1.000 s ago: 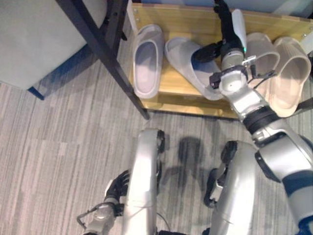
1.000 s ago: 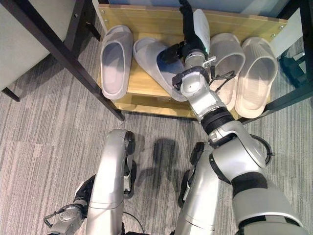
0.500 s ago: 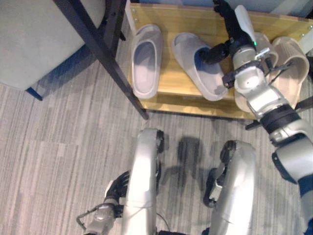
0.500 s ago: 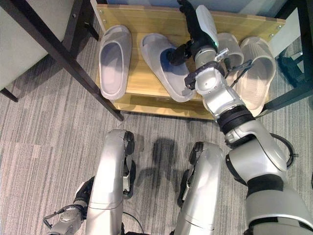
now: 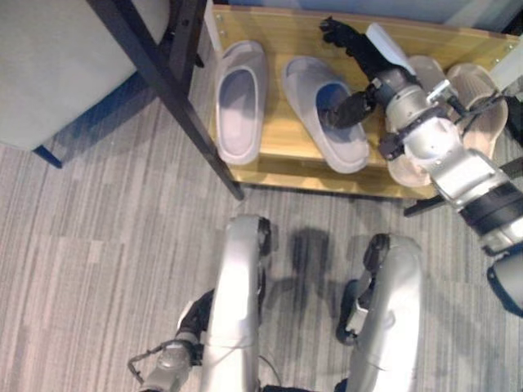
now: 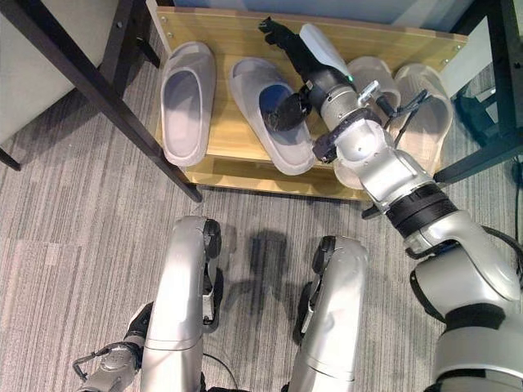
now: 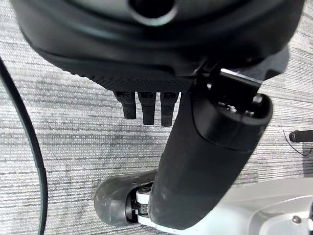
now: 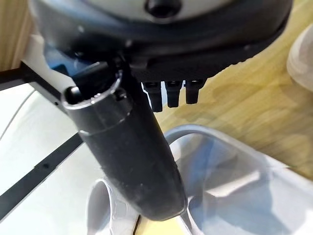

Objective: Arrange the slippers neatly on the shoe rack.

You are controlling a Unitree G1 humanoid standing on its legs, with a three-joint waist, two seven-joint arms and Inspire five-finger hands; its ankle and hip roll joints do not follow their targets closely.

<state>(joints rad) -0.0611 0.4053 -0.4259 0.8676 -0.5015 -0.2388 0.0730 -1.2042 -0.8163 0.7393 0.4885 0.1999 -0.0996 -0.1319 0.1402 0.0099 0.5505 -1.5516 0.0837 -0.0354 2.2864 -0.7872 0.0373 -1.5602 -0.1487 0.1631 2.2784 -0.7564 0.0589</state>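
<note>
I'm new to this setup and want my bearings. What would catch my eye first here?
The right hand stands out first, its thumb tucked into the opening of the grey slipper lying slantwise on the wooden shoe rack. A second grey slipper lies straight to its left, and two beige slippers sit at the rack's right end. The left hand hangs low over the carpet.

no text, label, number or sign can be read on anything here.

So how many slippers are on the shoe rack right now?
4, all on the shoe rack: two grey slippers at its left, two beige slippers at its right, partly hidden by the right hand.
</note>
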